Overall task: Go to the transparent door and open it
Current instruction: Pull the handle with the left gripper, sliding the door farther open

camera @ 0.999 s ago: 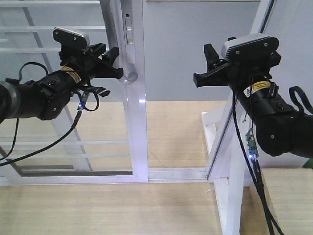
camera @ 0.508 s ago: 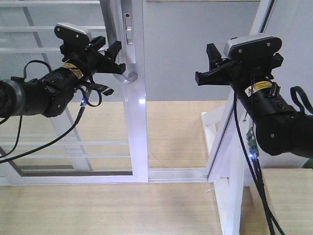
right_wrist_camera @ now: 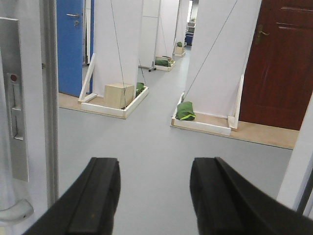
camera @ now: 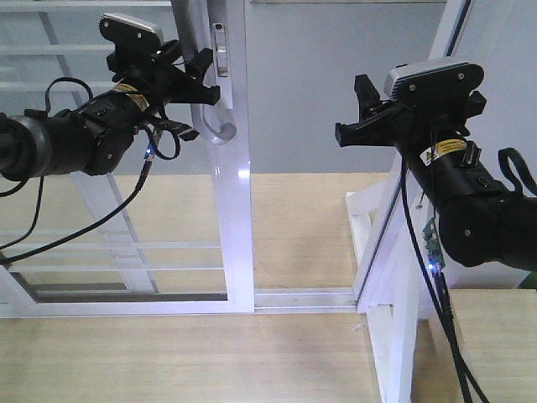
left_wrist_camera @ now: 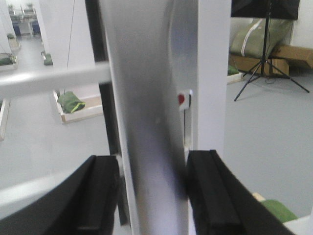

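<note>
Change: left hand (camera: 198, 80) risen along grey bar handle (camera: 220, 128), from lower curl to mid-bar; right hand (camera: 348, 107) barely shifted.
Meaning: approach likely done; grasp next; slide not begun.
Left hand: spread, fingers (left_wrist_camera: 105, 196) straddling handle; one pad seemingly touching, wrist view blurred; no clamp.
Right hand: spread, empty, well apart from handle.
Transparent door (camera: 236, 218): left of centre, handle stile directly before left hand.

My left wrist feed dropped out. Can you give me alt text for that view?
Close-up: the left gripper straddles the grey handle, one black finger on each side, jaws wide. The white stile of the door stands just right of the handle, with a grey floor and a tripod beyond.
</note>
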Motion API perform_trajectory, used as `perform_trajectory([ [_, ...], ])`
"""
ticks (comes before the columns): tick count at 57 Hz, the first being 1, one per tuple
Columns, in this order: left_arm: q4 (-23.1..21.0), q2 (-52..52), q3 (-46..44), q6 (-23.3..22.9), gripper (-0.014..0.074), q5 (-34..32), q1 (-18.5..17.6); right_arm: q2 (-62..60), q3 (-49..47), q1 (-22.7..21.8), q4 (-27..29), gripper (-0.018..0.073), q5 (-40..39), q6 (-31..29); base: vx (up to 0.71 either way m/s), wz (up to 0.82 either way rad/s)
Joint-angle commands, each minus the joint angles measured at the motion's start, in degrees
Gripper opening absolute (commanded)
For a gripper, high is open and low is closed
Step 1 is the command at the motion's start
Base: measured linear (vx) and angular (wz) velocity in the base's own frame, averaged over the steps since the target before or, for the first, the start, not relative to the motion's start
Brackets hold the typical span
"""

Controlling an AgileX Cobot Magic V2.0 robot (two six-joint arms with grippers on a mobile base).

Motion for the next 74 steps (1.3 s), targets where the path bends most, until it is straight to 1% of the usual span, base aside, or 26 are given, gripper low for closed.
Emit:
perform_trajectory([
  [1, -1.6, -2.3, -2.1, -0.2, 0.0444, -3.4, -0.3, -2.3, -1.4, -0.3, -0.7, 0.0406, -4.9, -0.6, 0.0, 0.0],
  [7, -3.4, -2.3, -2.1, -0.2, 0.0444, -2.1, -0.2, -2.3, -1.4, -0.3, -0.7, 0.0406, -4.9, -0.6, 0.0, 0.0],
  [13, -7.9, -2.3, -2.1, 0.7, 0.0437, -2.4, 0.1, -2.3, -1.4, -0.3, -0.7, 0.0406, -4.9, -0.6, 0.0, 0.0],
  [16, -9.7, -2.3, -2.1, 2.3, 0.0428, -2.4, 0.3, -2.3, -1.4, -0.3, -0.7, 0.0406, -4.9, -0.6, 0.0, 0.0],
  [21, -10.4, -2.4, -2.1, 4.2, 0.0409, -2.3, 0.6, -2.3, -1.4, -0.3, -0.7, 0.0406, -4.9, -0.6, 0.0, 0.0],
  [30, -10.4, -4.1, -2.1, 10.5, 0.0369, -0.4, 0.6, -2.3, -1.4, -0.3, -0.6, 0.0406, -4.9, -0.6, 0.0, 0.0],
  [34, -10.5, -4.7, -2.1, 11.9, 0.0357, 0.6, 0.6, -2.2, -1.4, -0.3, -0.5, 0.0406, -4.9, -0.6, 0.0, 0.0],
  [40, -10.8, -5.4, -2.1, 12.0, 0.0354, 1.5, 1.4, -2.2, -1.4, -0.3, -0.5, 0.0406, -4.9, -0.6, 0.0, 0.0],
  [47, -13.4, -5.8, -1.7, 11.8, 0.0354, 1.8, 2.9, -2.2, -1.4, -0.3, -0.5, 0.0406, -4.9, -0.6, 0.0, 0.0],
  [53, -14.6, -6.8, -0.5, 11.8, 0.0354, 1.5, 4.5, -2.2, -1.4, -0.3, -0.4, 0.0406, -4.9, -0.6, 0.0, 0.0],
  [64, -14.8, -9.1, 1.9, 11.8, 0.0354, 1.7, 7.6, -2.2, -1.4, -0.3, -0.4, 0.0406, -4.9, -0.6, 0.0, 0.0],
  [74, -14.7, -10.1, 2.3, 12.0, 0.0354, 2.7, 10.1, -2.2, -1.4, -0.3, -0.4, 0.0406, -4.9, -0.6, 0.0, 0.0],
])
